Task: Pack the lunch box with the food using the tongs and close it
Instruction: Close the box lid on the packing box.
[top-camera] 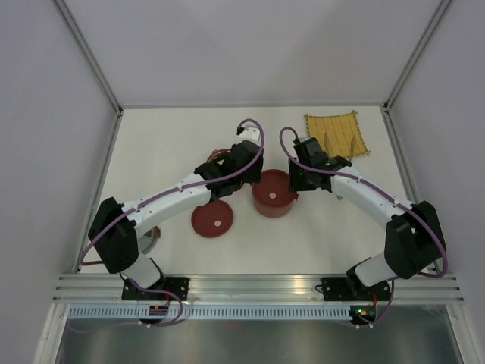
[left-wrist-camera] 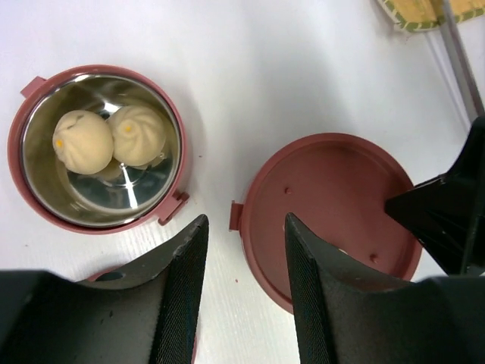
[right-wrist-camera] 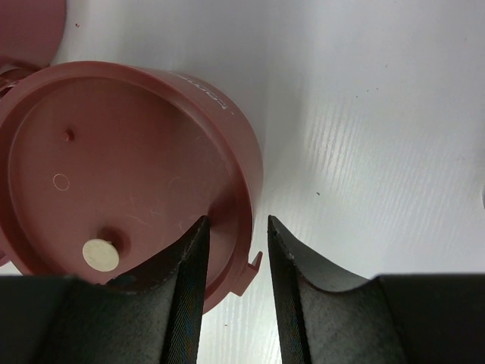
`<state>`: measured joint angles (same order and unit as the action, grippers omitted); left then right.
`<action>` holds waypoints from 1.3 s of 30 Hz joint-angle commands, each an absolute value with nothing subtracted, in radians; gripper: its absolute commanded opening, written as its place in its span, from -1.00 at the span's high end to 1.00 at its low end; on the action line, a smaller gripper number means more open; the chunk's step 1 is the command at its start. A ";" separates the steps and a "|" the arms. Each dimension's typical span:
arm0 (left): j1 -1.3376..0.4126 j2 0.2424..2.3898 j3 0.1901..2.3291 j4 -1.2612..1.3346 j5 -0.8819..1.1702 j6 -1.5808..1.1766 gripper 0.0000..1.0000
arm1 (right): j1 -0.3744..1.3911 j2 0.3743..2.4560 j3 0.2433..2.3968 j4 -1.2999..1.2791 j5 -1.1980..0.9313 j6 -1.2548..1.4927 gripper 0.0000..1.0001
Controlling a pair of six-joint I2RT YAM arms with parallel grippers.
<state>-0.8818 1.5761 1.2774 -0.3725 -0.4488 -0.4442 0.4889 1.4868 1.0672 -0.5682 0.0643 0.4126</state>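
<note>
The lunch box shows as two dark-red bowls. One bowl [left-wrist-camera: 23, 163] stands open with two pale beige balls of food [left-wrist-camera: 82, 142] on its steel bottom. The other bowl [top-camera: 274, 199] wears a lid [right-wrist-camera: 114, 159] with a pale knob. My left gripper [left-wrist-camera: 245, 227] hangs open over bare table between the two bowls, holding nothing. My right gripper [right-wrist-camera: 236, 224] is open and straddles the lidded bowl's rim, one finger over the lid, one outside the wall. A slim silver bar [left-wrist-camera: 458, 53] by the mat looks like the tongs.
A loose red lid [top-camera: 213, 220] lies on the table in front of the left gripper. Another red piece [top-camera: 154, 238] peeks out beside the left arm. A yellow woven mat [top-camera: 337, 134] lies at the back right. Walls close in the table on three sides.
</note>
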 commanded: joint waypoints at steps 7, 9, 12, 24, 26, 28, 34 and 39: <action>-0.876 1.695 1.296 -0.379 -0.413 -0.414 -0.03 | 0.491 1.532 1.074 -0.641 0.103 0.391 0.14; -0.876 1.748 1.298 -0.412 -0.433 -0.411 -0.03 | 0.492 1.535 1.074 -0.644 0.107 0.393 0.14; -0.876 1.813 1.302 -0.443 -0.433 -0.414 -0.03 | 0.492 1.529 1.071 -0.646 0.118 0.397 0.13; -0.854 1.884 1.257 -0.528 -0.335 -0.532 -0.06 | 0.491 1.545 1.083 -0.653 0.121 0.371 0.10; -0.841 1.862 1.209 -0.520 -0.295 -0.584 -0.04 | 0.491 1.545 1.088 -0.661 0.123 0.365 0.09; -0.841 1.852 1.143 -0.520 -0.296 -0.601 -0.01 | 0.491 1.549 1.085 -0.667 0.124 0.367 0.10; -0.850 1.821 1.032 -0.494 -0.344 -0.586 0.05 | 0.491 1.568 1.026 -0.638 0.083 0.396 0.11; -0.859 1.806 1.026 -0.494 -0.374 -0.552 0.06 | 0.497 1.540 0.991 -0.662 0.073 0.408 0.14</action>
